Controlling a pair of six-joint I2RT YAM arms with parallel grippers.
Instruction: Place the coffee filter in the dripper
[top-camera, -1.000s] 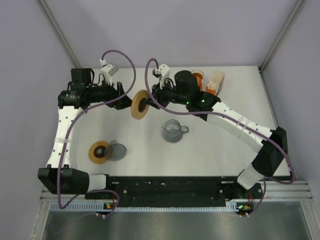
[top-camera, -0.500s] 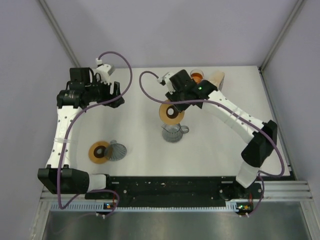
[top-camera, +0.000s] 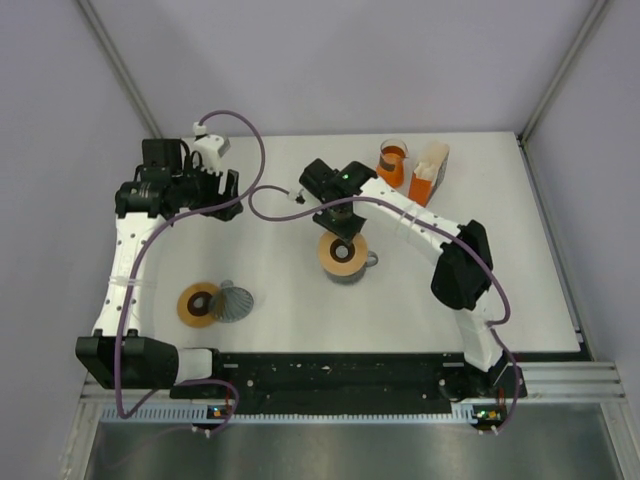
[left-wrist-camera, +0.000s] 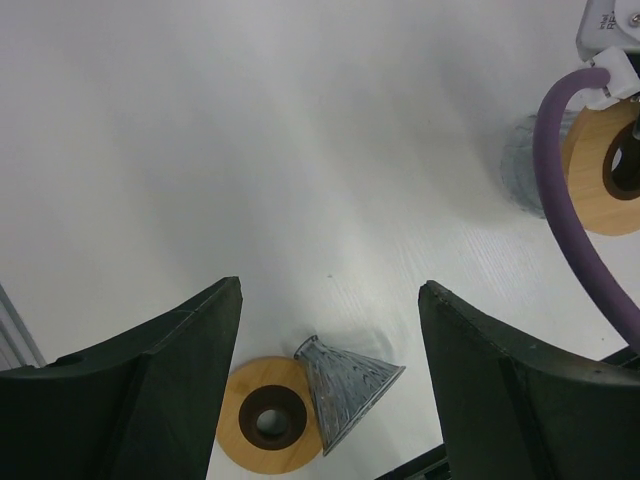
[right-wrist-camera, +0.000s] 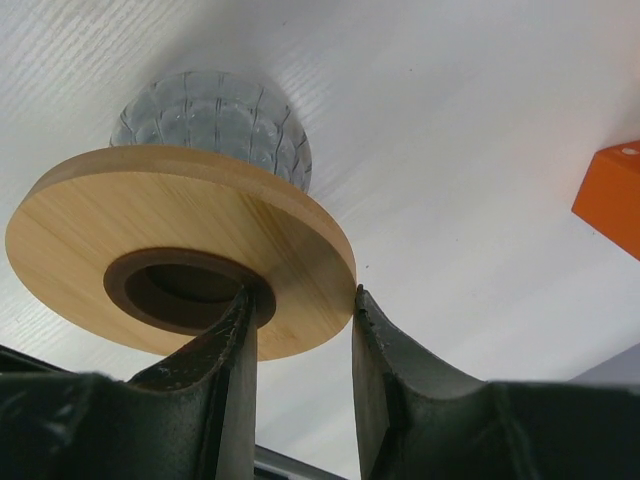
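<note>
The dripper (top-camera: 343, 255) shows as a tan wooden ring with a dark centre hole, lying flat over a clear glass jug (top-camera: 352, 272). My right gripper (top-camera: 340, 235) is shut on the ring. In the right wrist view, one finger (right-wrist-camera: 235, 330) is inside the hole of the ring (right-wrist-camera: 180, 240) and the other is against the outer rim. My left gripper (top-camera: 232, 195) is open and empty at the back left, well apart from the ring. It also shows in the left wrist view (left-wrist-camera: 330, 290). Cream paper coffee filters show in the orange carton at the back right.
A second wooden ring (top-camera: 198, 304) and a clear glass cone (top-camera: 234, 301) lie at the front left, also in the left wrist view (left-wrist-camera: 265, 425). An orange beaker (top-camera: 392, 162) and an orange carton with cream paper (top-camera: 430, 172) stand at the back right.
My right arm has carried the wooden ring from beside the left gripper to the right and down onto the glass jug. My left gripper has drawn back to the left.
</note>
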